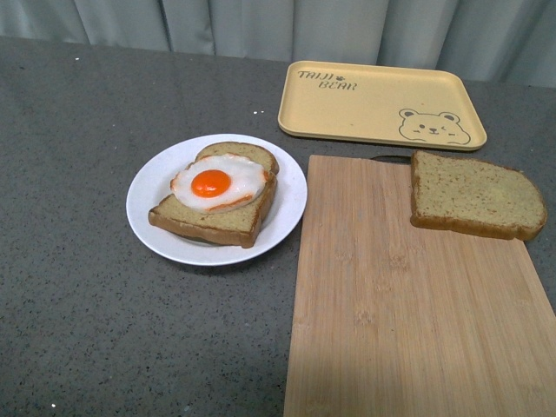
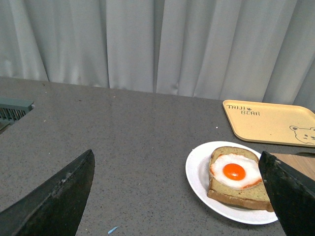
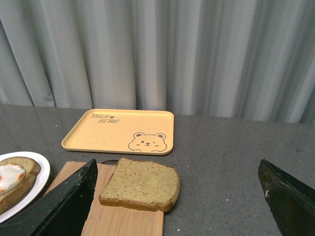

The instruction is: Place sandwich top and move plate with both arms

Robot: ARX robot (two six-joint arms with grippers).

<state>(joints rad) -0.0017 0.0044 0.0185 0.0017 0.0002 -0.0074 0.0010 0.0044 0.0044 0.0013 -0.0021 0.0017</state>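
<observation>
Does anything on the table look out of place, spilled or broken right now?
Nothing spilled or damaged. One small oddity: the bread slice sits at the board's far right corner, one end overhanging the edge. The egg rests on its toast on the plate.

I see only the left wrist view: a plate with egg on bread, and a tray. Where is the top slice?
Observer: The top slice lies on the board, at its far right corner.
Operator: Is the right gripper open?
Observer: Yes, the right gripper is open and empty.
Operator: Which way does the slice's rounded end point?
Observer: Right, away from the plate.
</observation>
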